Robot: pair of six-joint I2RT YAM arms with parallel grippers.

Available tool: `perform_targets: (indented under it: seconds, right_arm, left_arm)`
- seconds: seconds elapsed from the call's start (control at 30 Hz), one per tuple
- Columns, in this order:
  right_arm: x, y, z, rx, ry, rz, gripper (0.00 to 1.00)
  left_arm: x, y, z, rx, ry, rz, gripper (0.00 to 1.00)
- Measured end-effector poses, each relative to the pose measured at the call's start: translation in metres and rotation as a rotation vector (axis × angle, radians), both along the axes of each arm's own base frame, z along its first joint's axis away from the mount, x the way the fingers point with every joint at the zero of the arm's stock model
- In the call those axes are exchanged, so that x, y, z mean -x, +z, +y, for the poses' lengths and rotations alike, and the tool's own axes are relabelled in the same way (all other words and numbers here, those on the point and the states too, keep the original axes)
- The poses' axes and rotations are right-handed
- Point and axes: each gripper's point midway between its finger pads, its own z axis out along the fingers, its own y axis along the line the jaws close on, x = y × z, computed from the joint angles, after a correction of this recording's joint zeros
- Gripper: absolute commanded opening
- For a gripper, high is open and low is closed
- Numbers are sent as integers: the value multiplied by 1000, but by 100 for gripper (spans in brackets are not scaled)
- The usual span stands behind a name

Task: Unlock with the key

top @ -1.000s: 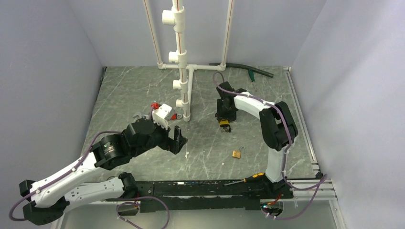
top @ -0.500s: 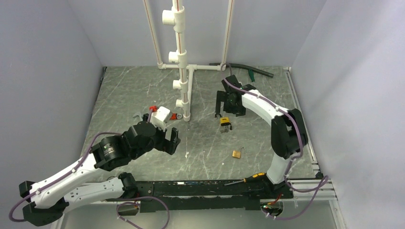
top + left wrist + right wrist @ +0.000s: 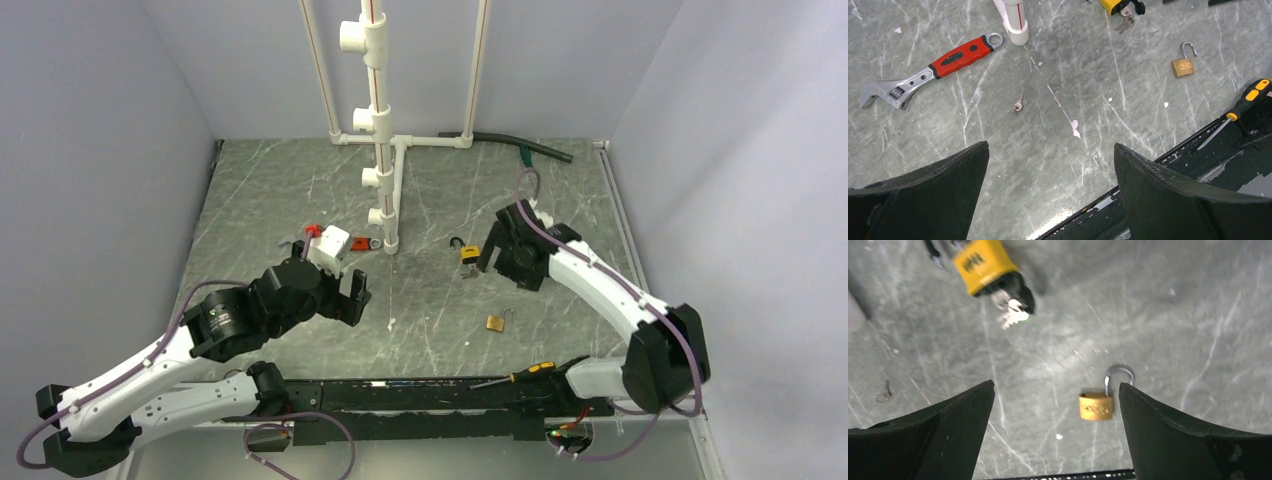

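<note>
**Key at the padlock, both jaws spread wide**
The key (image 3: 1010, 310) sits at the yellow padlock's (image 3: 982, 264) black end, mid-worktop, long axis roughly in line with the lock body, bow toward the near edge (blurred). The left gripper (image 3: 1050, 150) and right gripper (image 3: 1055, 390) hold nothing.
</note>
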Motion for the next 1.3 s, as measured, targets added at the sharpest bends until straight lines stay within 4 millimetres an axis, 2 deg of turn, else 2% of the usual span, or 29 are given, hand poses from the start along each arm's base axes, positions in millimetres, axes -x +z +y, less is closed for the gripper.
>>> perform_targets:
  seconds: [0.1,0.2,0.67,0.83,1.3]
  right_arm:
    - [24,-11,-8,-24,-50,20,94]
    - [38,-19,-13,-36,-89,38,94]
    - [57,-37,-15,-37,-142,82,91]
    - [63,-42,-13,-33,-139,97,85]
    - [86,-80,0,73,-55,188,81]
  left_arm:
    - [0,2,3,6,8,-9,100]
    - [0,2,5,1,12,-9,99]
    - [0,1,6,-4,19,-10,99]
    - [-1,1,7,-5,20,-11,99]
    - [-2,1,8,-8,28,-14,99]
